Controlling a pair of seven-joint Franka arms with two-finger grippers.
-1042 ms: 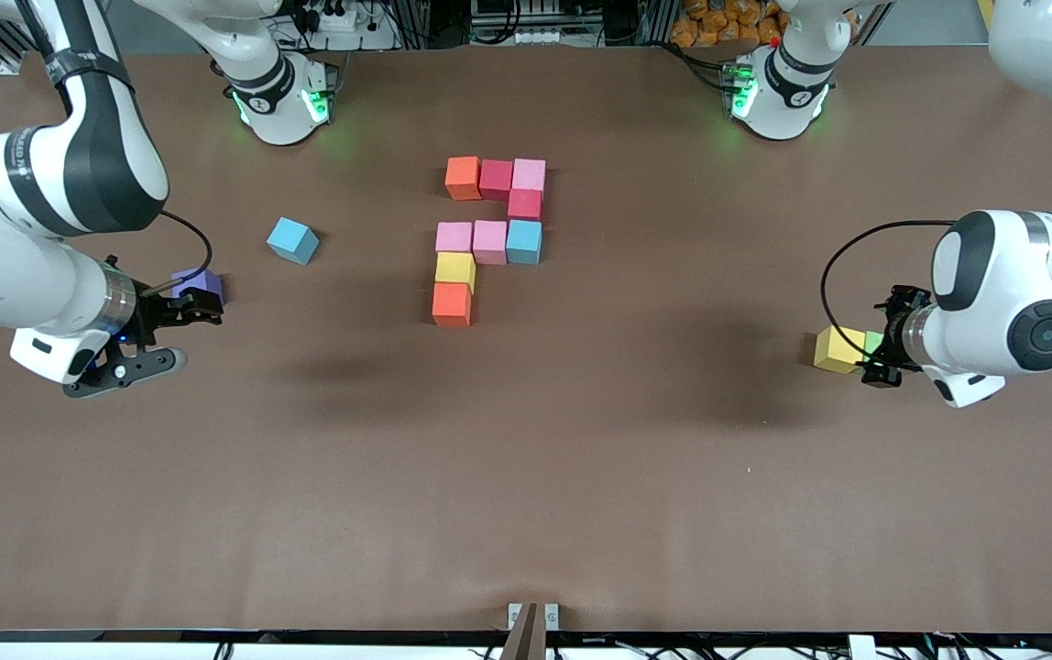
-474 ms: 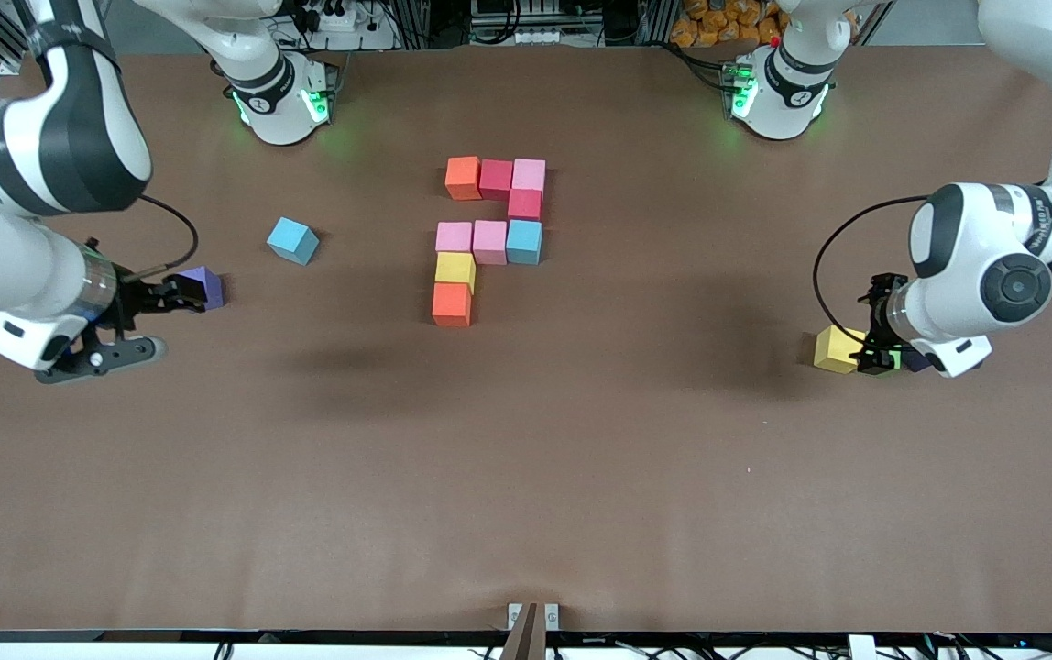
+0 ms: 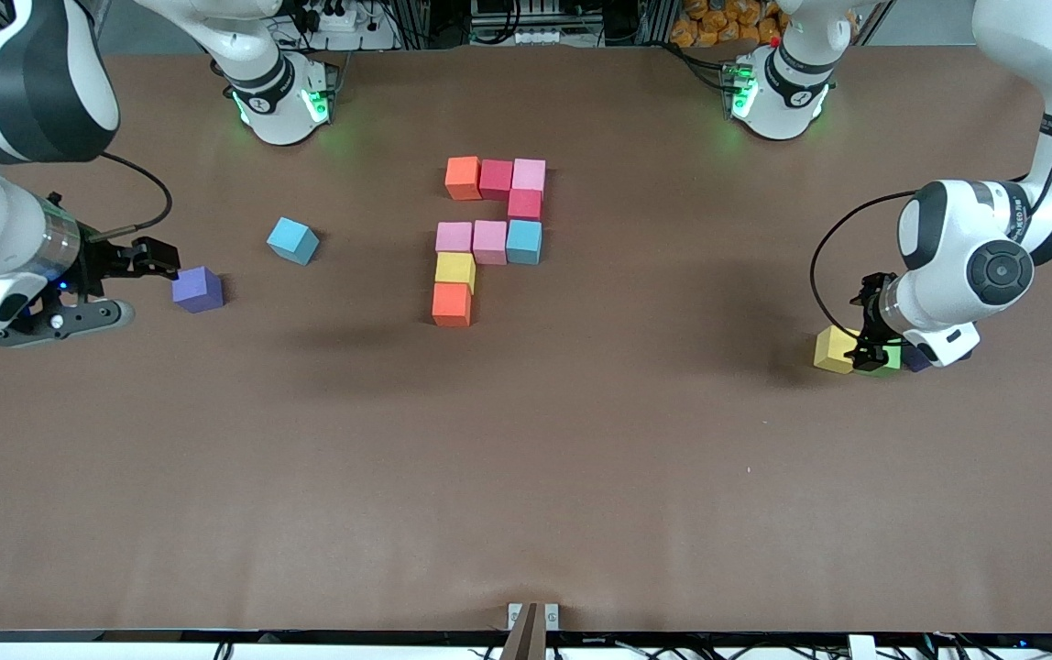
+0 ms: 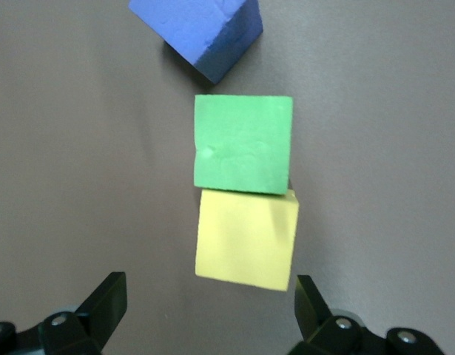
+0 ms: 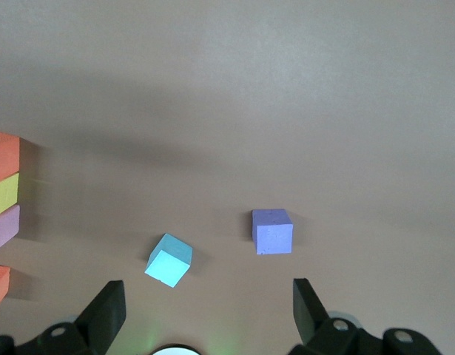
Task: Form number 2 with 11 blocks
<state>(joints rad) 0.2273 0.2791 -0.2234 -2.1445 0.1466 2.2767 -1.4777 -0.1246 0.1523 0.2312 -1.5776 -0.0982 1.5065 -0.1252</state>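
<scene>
The number 2 [image 3: 487,240] lies half built near the middle of the table, 9 cubes touching: an orange, a red and a pink one in the row nearest the robot bases, a red one under the pink, then a row of 2 pink cubes and a light blue one, then a yellow and an orange cube running down toward the front camera. By the look of it, 2 cubes are missing from the bottom row, beside that last orange cube on the side toward the left arm's end. The yellow cube [image 3: 834,349] waits near the left arm's end of the table, touching a green cube [image 4: 243,143], with a dark blue cube [image 4: 200,33] just beside the green one. The left gripper [image 3: 870,341] hangs over this cluster with its fingers spread wide; in the left wrist view the yellow cube sits just ahead of the gap between them, not yet gripped. The step in hand looks like the pickup of this yellow cube. The next move calls for dropping the fingers cleanly around the yellow cube without catching the green one pressed against it, since a nudge could drag both. Toward the right arm's end lie a purple cube [image 3: 197,289] and a spare light blue cube [image 3: 292,240], well apart from the digit. The right gripper [image 3: 146,257] is over the table just beside the purple cube, fingers parted and holding nothing.
</scene>
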